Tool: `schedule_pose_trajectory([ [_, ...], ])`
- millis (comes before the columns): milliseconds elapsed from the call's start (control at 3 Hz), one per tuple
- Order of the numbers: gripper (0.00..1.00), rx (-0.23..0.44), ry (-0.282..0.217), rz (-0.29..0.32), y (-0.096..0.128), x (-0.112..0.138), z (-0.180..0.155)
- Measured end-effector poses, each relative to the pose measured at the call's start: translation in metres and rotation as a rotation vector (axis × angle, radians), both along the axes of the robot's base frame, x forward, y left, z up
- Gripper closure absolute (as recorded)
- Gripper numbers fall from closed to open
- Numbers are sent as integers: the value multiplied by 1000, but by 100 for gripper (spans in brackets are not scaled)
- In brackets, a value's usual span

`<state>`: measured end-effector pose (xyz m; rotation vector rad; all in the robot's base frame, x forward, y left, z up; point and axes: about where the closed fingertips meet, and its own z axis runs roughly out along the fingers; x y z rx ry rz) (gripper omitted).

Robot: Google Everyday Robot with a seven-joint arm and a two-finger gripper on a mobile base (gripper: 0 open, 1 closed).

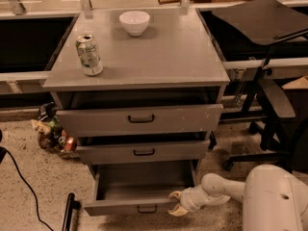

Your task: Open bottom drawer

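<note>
The bottom drawer (pixel 120 207) is the lowest of three in a grey cabinet. It stands pulled out, and its empty inside shows. Its small black loop handle (pixel 147 209) is at the middle of the low front. My gripper (pixel 174 203) is at the right end of that drawer front, right of the handle. Its pale fingers (pixel 173 195) are spread, one above and one below the front's edge. My white arm (pixel 226 189) comes in from the lower right.
The middle drawer (pixel 143 152) and the tall top drawer (pixel 140 119) are slightly out. A can (pixel 89 55) and a white bowl (pixel 134 22) stand on the cabinet top. Clutter (pixel 52 134) lies on the floor left, a chair (pixel 274 105) stands right, and a black cable (pixel 24 186) and pole (pixel 68 213) lie at lower left.
</note>
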<state>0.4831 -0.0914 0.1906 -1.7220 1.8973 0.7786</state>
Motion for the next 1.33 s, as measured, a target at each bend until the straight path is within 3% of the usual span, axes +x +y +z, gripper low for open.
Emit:
schedule_pose_trajectory([
  [333,62,0,0,0,0,0,0],
  [1000,16,0,0,1,0,0,0],
  [1333,0,1,0,3,1,-1,0],
])
